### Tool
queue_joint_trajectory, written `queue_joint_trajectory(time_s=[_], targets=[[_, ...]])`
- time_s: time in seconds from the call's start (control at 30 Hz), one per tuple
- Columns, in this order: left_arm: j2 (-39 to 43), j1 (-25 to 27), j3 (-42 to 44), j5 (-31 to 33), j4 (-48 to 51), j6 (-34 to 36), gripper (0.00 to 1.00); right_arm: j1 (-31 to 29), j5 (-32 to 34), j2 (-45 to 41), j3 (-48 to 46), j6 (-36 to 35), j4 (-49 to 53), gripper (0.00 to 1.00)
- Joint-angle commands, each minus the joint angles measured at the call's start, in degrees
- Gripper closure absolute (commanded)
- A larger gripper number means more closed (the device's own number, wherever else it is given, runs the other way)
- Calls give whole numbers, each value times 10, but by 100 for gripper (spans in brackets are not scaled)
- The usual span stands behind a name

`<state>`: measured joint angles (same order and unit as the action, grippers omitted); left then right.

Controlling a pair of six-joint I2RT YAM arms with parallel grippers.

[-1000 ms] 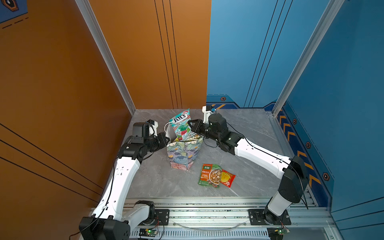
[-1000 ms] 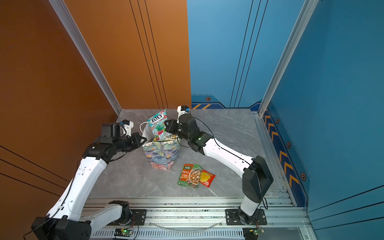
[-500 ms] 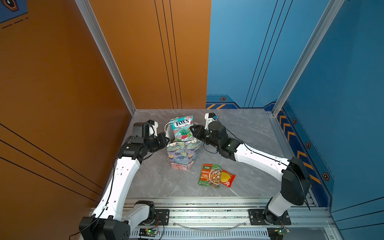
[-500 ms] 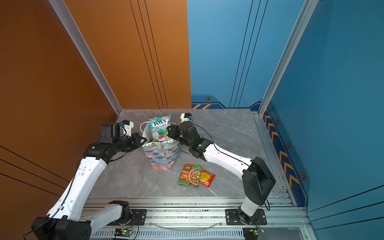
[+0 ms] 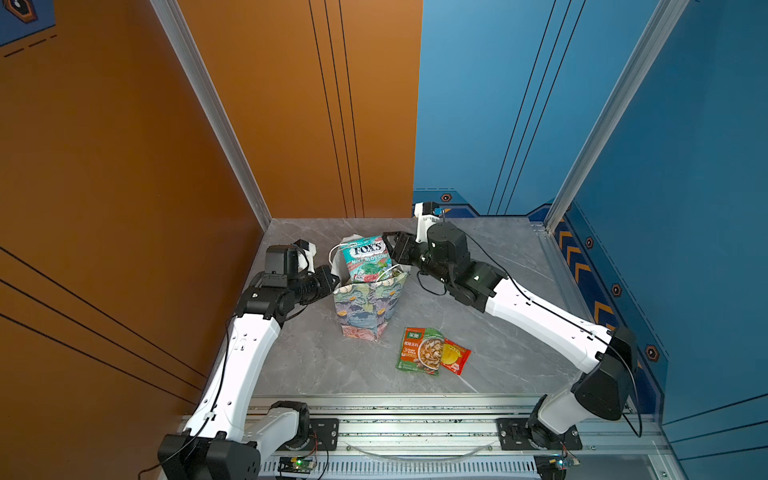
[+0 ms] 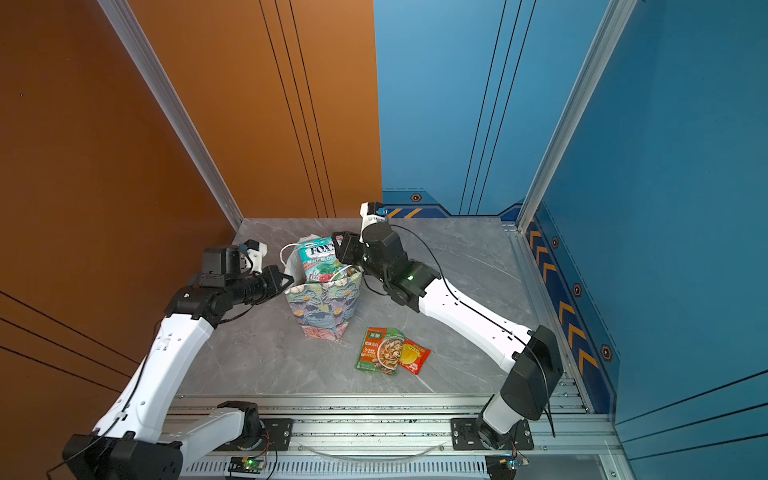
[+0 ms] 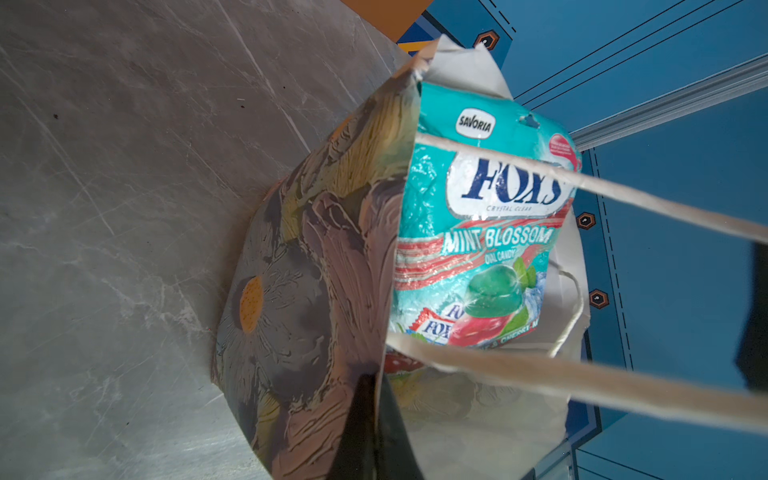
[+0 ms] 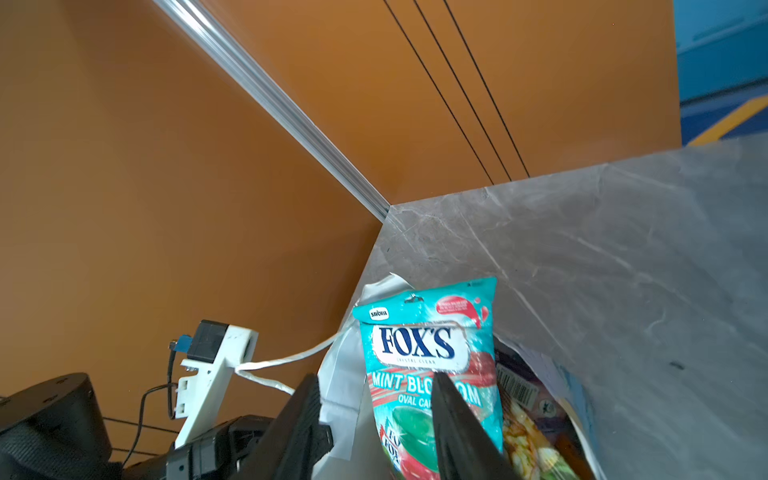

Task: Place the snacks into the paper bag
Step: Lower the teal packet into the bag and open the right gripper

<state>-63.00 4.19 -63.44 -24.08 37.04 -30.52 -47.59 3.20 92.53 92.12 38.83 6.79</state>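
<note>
The paper bag stands upright on the grey marble counter, a teal FOX'S packet protruding from its mouth. The left gripper is clamped on the bag's rim. The right gripper stands parted beside the packet, holding nothing. A green sachet and a red sachet overlap nearby. Enclosure: orange wall left, blue wall right.

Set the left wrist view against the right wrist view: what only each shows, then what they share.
Only the left wrist view: the daisy print on the outside of the paper bag. Only the right wrist view: the right gripper, open, the left arm's camera mount, and a barcoded packet deeper in the bag. Both: the teal FOX'S packet standing in the bag, the white cord handle, the table.
</note>
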Motion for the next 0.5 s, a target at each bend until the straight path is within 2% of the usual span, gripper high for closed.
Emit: queue_joint_trajectory(time_s=[0.0, 0.2, 0.47], targets=[[15, 0, -11, -16, -10, -1, 100, -2, -24, 55, 89, -114, 142, 55], [16, -1, -12, -16, -10, 0, 100, -13, -50, 139, 210, -169, 248, 58], [15, -1, -13, -16, -10, 0, 100, -22, -33, 179, 248, -195, 286, 59]])
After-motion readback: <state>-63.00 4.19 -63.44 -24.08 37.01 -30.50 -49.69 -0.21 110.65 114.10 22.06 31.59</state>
